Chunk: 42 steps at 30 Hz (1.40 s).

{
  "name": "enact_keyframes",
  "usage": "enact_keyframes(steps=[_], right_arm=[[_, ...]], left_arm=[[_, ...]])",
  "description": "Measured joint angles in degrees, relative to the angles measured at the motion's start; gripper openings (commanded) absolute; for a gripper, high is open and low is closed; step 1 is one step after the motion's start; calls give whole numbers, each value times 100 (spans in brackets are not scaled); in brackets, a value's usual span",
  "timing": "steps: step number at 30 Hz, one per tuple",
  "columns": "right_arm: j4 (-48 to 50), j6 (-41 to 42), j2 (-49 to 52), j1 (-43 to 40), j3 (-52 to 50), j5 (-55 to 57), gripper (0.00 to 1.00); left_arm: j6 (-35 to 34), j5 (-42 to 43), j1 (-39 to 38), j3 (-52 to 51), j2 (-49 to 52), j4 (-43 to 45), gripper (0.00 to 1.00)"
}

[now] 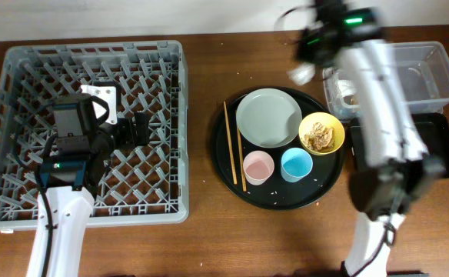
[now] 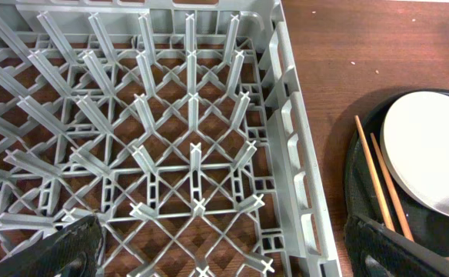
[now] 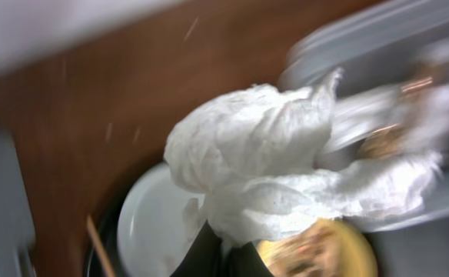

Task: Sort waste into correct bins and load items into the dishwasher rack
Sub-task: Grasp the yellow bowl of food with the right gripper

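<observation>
Now, scraps in yellow bowl; right hand around crumpled napkin, left hand wide.

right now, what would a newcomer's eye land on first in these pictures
The crumpled white paper napkin pinched in the right gripper, blurred, fills the right wrist view. The large grey lattice plastic dishwasher rack takes up the table's left, with the left gripper open above it. A round black tray carrying a pale green round plate sits at centre.

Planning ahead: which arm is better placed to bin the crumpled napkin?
Right. The right gripper holds the crumpled white paper napkin beside the clear plastic tub; the left gripper hangs over the grey lattice rack.
</observation>
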Motion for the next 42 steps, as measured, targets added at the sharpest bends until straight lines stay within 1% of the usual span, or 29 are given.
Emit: enact_keyframes(steps=[1, 2, 3, 4, 5, 6, 7, 10, 13, 15, 16, 17, 19, 21, 24, 27, 28, 30, 31, 37, 39, 42], right_arm=[[37, 4, -203, -588, 68, 39, 4], [70, 4, -184, -881, 68, 42, 5], [92, 4, -55, -1130, 68, 39, 13], [118, 0, 74, -1276, 63, 37, 34], [120, -2, 280, -1445, 48, 37, 74], [118, -2, 461, -1574, 9, 39, 84], [109, -7, 544, -1617, -22, 39, 86], [114, -173, 629, -1628, -22, -33, 86], [-208, -492, 529, -1626, -22, -490, 83], [-748, -654, 306, -1582, -24, -837, 82], [-1222, -734, 24, -1482, -24, -1003, 82], [-1458, -769, -208, -1366, -22, -1067, 82], [-2081, -800, -551, -907, -7, -1099, 82], [-2269, -807, -549, -566, -153, -1099, 81], [-2199, -813, -529, -254, -723, -1097, 79], [-1683, -817, -525, -227, -1803, -1075, 78], [-1521, -815, -518, -227, -2116, -1071, 75], [-1250, -758, -492, -227, -2715, -1032, 75], [-1196, -752, -487, -227, -2850, -955, 75], [-719, -780, -487, -229, -2852, -203, 76], [-590, -807, -487, -229, -2852, -153, 76], [-404, -911, -487, -227, -2852, -122, 73]], left_arm=[[0, 0, 0, 0, 0, 0, 99], [0, 0, 0, 0, 0, 0, 99], [0, -2, 0, 0, 0, 2, 99], [0, -2, 0, 0, 0, 0, 99], [0, 0, 0, 0, 0, -4, 99], [0, -2, 0, 0, 0, -2, 99], [0, -2, 0, 0, 0, -2, 99], [0, -2, 0, 0, 0, -22, 99], [0, -2, 0, 0, 0, -103, 99], [0, -2, 0, 0, 0, -111, 99], [0, 0, 0, 0, 0, -120, 99], [0, -2, 0, 0, 0, -118, 99], [0, -2, 0, 0, 0, -127, 99], [0, -2, 0, 0, 0, -125, 99], [0, -2, 0, 0, 0, -125, 99], [0, -2, 0, 2, 0, -125, 99], [0, -2, 0, 2, 0, -120, 99], [0, -2, 0, 2, 0, -120, 99], [0, -2, 0, 2, 0, -125, 99], [0, -2, 0, 2, 0, -129, 99], [0, -2, 0, 2, 0, -127, 99], [0, -2, 0, 2, 0, -127, 99]])
